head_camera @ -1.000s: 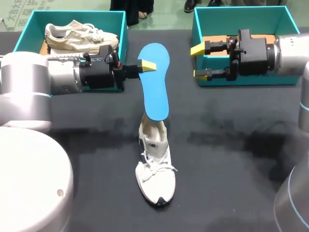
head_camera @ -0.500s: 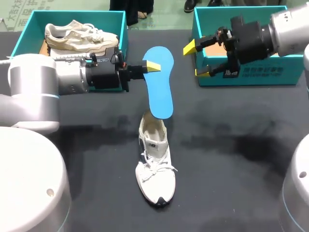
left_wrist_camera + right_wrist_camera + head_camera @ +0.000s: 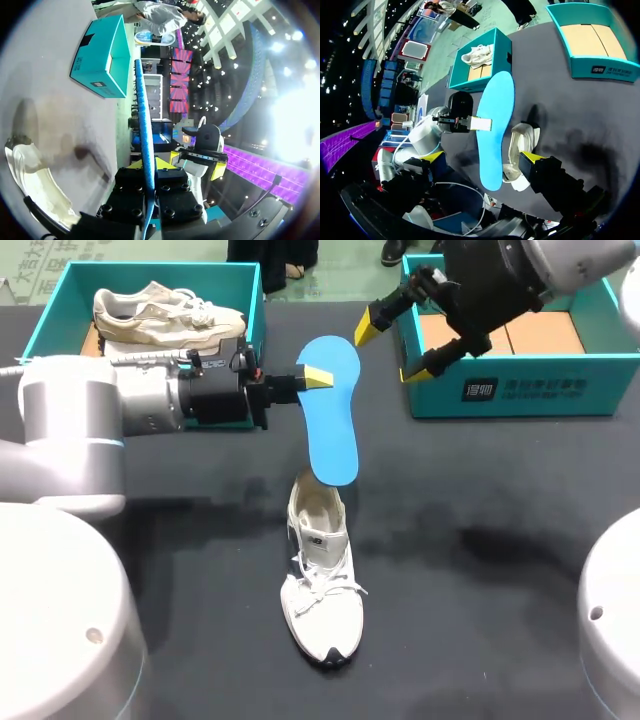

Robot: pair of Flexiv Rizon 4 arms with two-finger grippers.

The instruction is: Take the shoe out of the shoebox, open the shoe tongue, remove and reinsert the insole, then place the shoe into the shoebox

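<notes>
Dark table [image 3: 480, 570], a teal box at each far corner. Left arm [image 3: 90, 430] comes in low across the front of the left box [image 3: 50, 290]; right arm [image 3: 560, 260] comes down from the far right over the right box [image 3: 520, 390]. The left box holds a beige shoe [image 3: 165, 315] lying on its side. The right box shows only its cardboard floor. White shoe [image 3: 322, 590] stands on its sole mid-table, between the boxes and nearer the robot. Its toe is toward the robot, heel toward the far edge, laces loose, collar open. Blue insole [image 3: 332, 410] is out of the shoe and held in the air above the table, its broad end toward the far edge. Its narrow end is over the shoe's heel opening; contact there cannot be told. Left gripper [image 3: 312, 377] is clamped on the insole's left edge near the broad end. In the left wrist view the insole runs edge-on between the two fingers, both pressing it. Right gripper [image 3: 392, 348] is spread wide and holds nothing. It hangs at the near left corner of the right box, just beside the insole's broad end, apart from it.
</notes>
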